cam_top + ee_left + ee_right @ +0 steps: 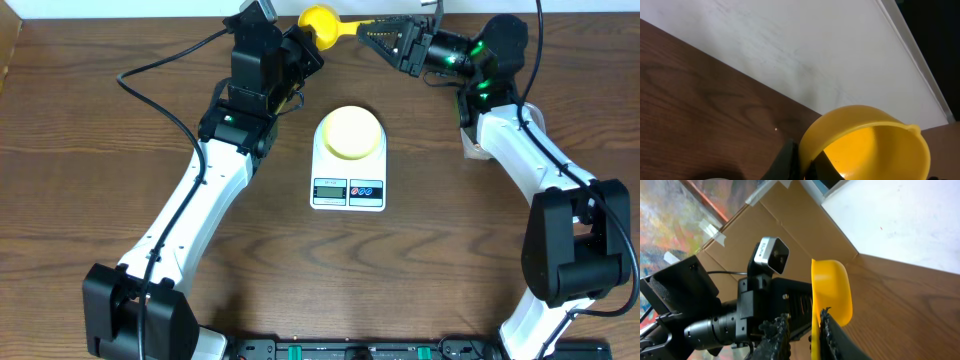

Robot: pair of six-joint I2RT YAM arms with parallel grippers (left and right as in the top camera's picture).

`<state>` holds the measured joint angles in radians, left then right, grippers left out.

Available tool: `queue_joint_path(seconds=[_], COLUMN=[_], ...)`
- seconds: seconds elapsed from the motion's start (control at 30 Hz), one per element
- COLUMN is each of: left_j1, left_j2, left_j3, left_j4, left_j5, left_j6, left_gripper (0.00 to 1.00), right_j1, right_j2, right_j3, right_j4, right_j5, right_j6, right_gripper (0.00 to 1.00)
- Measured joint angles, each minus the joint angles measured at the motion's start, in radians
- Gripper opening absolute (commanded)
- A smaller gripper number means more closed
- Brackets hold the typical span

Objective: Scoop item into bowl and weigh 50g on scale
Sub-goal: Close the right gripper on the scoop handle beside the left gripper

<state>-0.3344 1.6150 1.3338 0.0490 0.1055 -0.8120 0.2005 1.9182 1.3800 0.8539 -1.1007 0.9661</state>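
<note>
A yellow measuring scoop hangs above the table's back edge, its handle pointing right. My left gripper is shut on the cup's rim, one finger outside and one inside; what shows of the scoop inside is bare yellow. My right gripper stands open around the handle, which lies against one finger with a gap to the other. The pale bowl sits on the white scale at mid-table, below both grippers. The item is out of view.
A white board and brown cardboard stand right behind the scoop. The left arm's wrist camera is close to my right fingers. A black rail runs along the front edge, between the two arm bases.
</note>
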Motion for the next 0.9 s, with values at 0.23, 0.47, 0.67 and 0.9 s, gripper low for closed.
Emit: queue_joint_path(seconds=[0.23,0.47,0.67,0.9], left_j1=[0.000,0.000,0.000,-0.001], left_j2=[0.000,0.000,0.000,0.000], left_j3=[0.000,0.000,0.000,0.000], left_j4=[0.001,0.000,0.000,0.001], left_j5=[0.000,0.000,-0.001,-0.003], left_j6=[-0.003,-0.006,-0.027,-0.031], left_gripper=[0.08,0.08,0.08,0.08], right_j1=[-0.002,-0.003,-0.003,-0.005], right_j2=[0.000,0.000,0.000,0.000], right_j3=[0.000,0.000,0.000,0.000], right_j4=[0.023,0.024,0.023,0.022], right_j5=[0.015,0.018,0.020,0.024], right_j6=[0.000,0.000,0.000,0.003], right_gripper=[0.16,0.15,0.11,0.01])
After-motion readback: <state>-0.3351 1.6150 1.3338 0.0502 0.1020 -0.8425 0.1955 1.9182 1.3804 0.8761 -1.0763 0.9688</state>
